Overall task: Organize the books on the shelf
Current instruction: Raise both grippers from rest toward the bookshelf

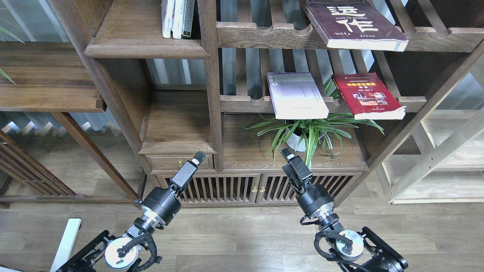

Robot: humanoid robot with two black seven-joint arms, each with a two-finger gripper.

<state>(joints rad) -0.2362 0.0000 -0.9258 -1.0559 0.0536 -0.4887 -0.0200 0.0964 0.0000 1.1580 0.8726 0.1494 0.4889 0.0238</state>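
Three books lie flat on the slatted racks at the right. The dark maroon book (353, 22) with white characters rests on the top rack and overhangs its front rail. One rack lower lie the pale lavender-white book (297, 95) and the red book (367, 96) side by side, both overhanging. The shelf (145, 47), a solid dark board with a moulded front edge, is at the upper left. My left gripper (198, 156) and right gripper (287, 154) hover low in front of the cabinet, far below the books. Each shows as one dark bar, with nothing seen in either.
Thin white and dark-spined books (177, 19) stand at the shelf's right end. A potted spider plant (306, 132) sits under the middle rack. A vertical post (211, 87) divides the shelf from the racks. A drawer (177, 160) and a slatted-door cabinet (257, 187) are below.
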